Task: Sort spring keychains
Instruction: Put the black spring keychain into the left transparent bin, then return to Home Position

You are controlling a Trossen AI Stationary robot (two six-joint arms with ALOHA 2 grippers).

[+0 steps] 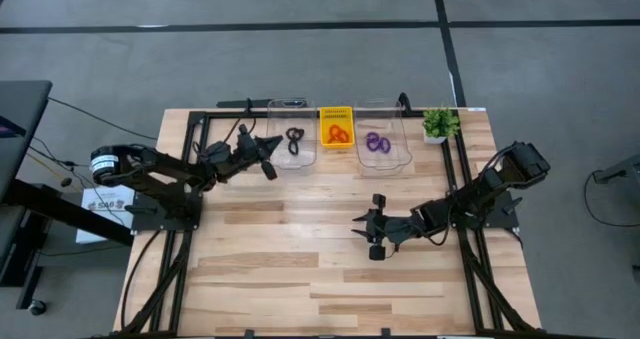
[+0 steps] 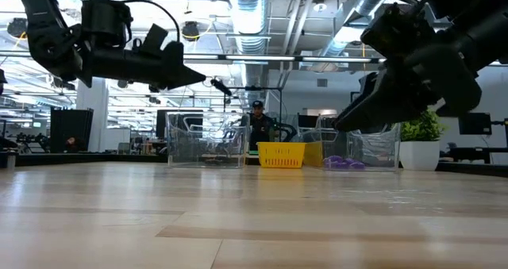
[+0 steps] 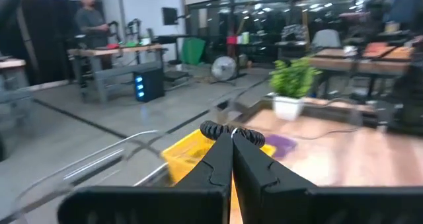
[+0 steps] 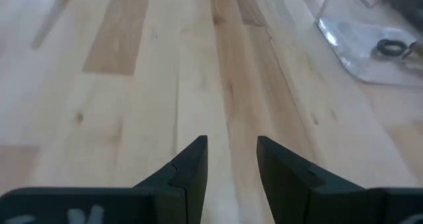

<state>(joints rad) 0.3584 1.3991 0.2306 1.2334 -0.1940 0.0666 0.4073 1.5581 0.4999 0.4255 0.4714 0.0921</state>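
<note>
My left gripper is shut on a black spring keychain, held above the left clear bin. That bin holds black keychains. The yellow basket holds orange-red keychains. The right clear bin holds purple keychains. My right gripper is open and empty over the middle of the table, its fingers apart in the right wrist view. My left gripper pinches the black spring keychain between its two fingertips. The coil lies across the fingertips and sticks out on both sides. The fingers are about level and point toward the table's right. The keychain is lifted clear of the table.
A small potted plant stands at the far right, beside the right bin. Black frame rails run along the table's sides. Bare wood fills the near half. A person shows in the room behind.
</note>
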